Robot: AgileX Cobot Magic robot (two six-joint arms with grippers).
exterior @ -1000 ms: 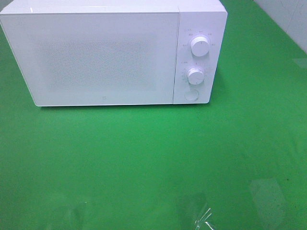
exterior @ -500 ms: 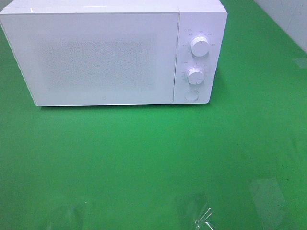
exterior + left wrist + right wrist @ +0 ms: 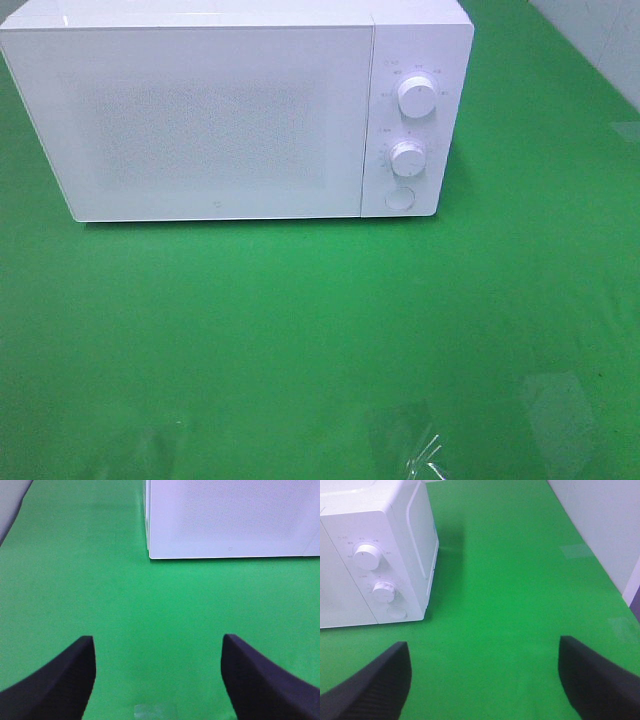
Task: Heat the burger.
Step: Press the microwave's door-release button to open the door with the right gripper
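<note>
Microwave (image 3: 220, 120), control panel: faint grey scale markings ring the upper knob (image 3: 416, 97) from 9 through 12 to 3 o'clock and edge the lower knob (image 3: 407, 158). All are too small to read. The door logo (image 3: 219, 209), at 6 o'clock, is illegible.

Microwave (image 3: 220, 120), white, door shut: stands on the green surface (image 3: 300, 330), ahead of the left pincer (image 3: 157, 637) and well apart from it.
Its control panel carries an upper knob (image 3: 416, 97), a lower knob (image 3: 407, 159) and a round button (image 3: 400, 199); it lies ahead of the right pincer (image 3: 483, 641).
Clear tape patch (image 3: 155, 711): flat on the surface, well below the left pincer.
</note>
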